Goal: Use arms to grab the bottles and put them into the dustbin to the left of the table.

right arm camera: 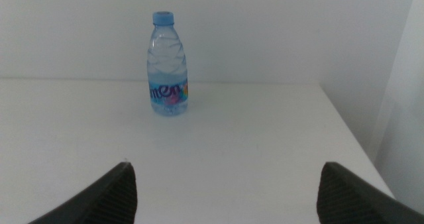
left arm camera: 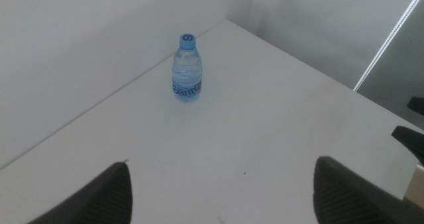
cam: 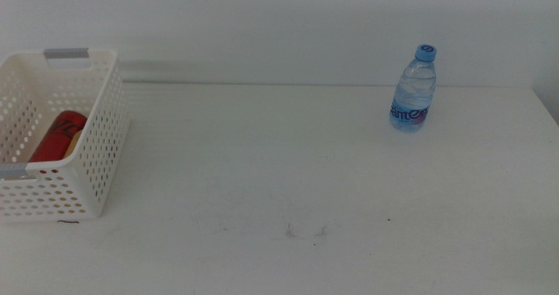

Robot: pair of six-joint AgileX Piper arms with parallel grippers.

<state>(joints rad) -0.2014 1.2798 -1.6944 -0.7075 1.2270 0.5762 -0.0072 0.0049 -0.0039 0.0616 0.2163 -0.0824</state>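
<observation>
A clear water bottle with a blue cap point(cam: 413, 90) stands upright at the back right of the white table point(cam: 288, 173). It also shows in the left wrist view point(left arm camera: 187, 70) and in the right wrist view point(right arm camera: 166, 66). The white perforated dustbin point(cam: 92, 138) sits at the left; a red can point(cam: 59, 136) lies inside it with a bit of yellow beside it. My left gripper point(left arm camera: 222, 191) is open and empty, well away from the bottle. My right gripper point(right arm camera: 225, 191) is open and empty, facing the bottle from a distance. Neither arm shows in the middle view.
Faint dark scuff marks point(cam: 306, 232) lie on the table near the front middle. The table's back edge point(cam: 546, 103) runs close behind the water bottle. A white wall stands behind the table.
</observation>
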